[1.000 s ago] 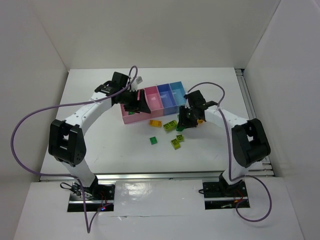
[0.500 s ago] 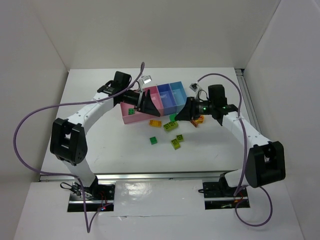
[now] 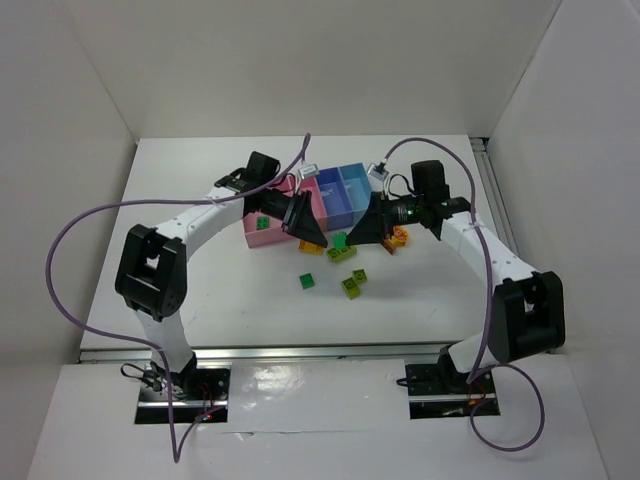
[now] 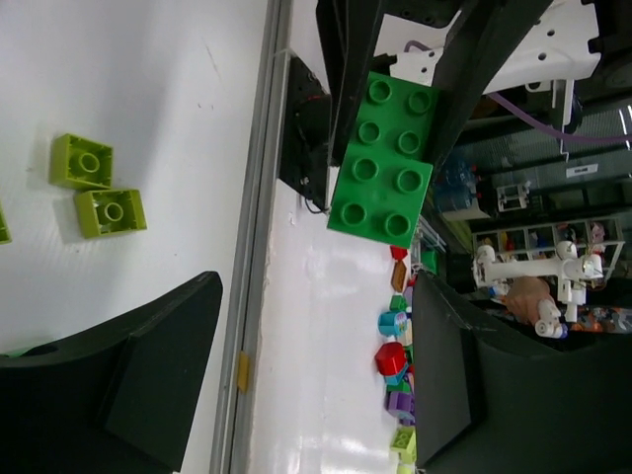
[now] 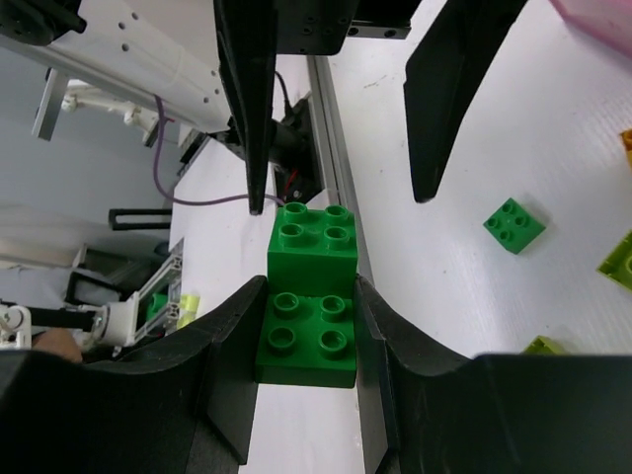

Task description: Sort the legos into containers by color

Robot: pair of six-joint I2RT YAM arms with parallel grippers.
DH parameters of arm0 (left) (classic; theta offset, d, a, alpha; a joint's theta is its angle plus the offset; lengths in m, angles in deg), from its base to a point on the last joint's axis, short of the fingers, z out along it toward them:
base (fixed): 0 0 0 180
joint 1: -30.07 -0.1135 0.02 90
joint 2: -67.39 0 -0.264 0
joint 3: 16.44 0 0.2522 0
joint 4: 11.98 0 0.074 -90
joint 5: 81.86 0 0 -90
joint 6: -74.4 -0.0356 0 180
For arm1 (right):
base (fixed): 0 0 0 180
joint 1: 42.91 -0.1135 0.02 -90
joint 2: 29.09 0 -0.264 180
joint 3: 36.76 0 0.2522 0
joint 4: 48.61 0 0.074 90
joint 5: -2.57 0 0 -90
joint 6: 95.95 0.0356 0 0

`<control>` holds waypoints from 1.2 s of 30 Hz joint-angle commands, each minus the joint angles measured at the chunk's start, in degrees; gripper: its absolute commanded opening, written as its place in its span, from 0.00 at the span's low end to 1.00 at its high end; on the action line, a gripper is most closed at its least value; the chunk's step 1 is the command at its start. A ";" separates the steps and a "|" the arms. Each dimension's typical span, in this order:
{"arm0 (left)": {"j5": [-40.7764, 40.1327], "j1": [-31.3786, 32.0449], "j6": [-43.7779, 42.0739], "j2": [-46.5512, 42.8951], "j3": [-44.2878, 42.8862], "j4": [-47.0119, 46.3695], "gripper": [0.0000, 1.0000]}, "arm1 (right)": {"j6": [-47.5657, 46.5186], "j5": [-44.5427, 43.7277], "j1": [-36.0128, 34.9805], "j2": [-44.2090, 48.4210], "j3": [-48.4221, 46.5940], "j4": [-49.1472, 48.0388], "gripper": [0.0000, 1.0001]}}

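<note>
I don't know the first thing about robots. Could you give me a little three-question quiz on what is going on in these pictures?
1. True or false: the left gripper is clamped on the dark green brick.
2. Multiple choice: in the left wrist view, what colour are the two small bricks lying on the table? A orange, B lime-green, C blue.
3. Short answer: which gripper holds the dark green brick?

Key
1. False: its jaws stand wide open, apart from the brick.
2. B.
3. The right gripper.
</note>
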 commanded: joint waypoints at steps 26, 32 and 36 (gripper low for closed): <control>3.47 5.10 -1.02 2.60 -8.28 0.34 0.21 | -0.20 0.24 -2.90 -2.51 -3.72 -0.24 0.13; 3.47 2.21 0.11 2.60 -8.81 0.87 0.00 | -4.06 -5.37 -2.90 -3.65 -3.72 6.43 0.13; 1.11 -1.49 3.62 1.91 -7.41 -2.46 0.00 | -6.87 -8.71 -2.90 -3.66 -4.25 10.22 0.12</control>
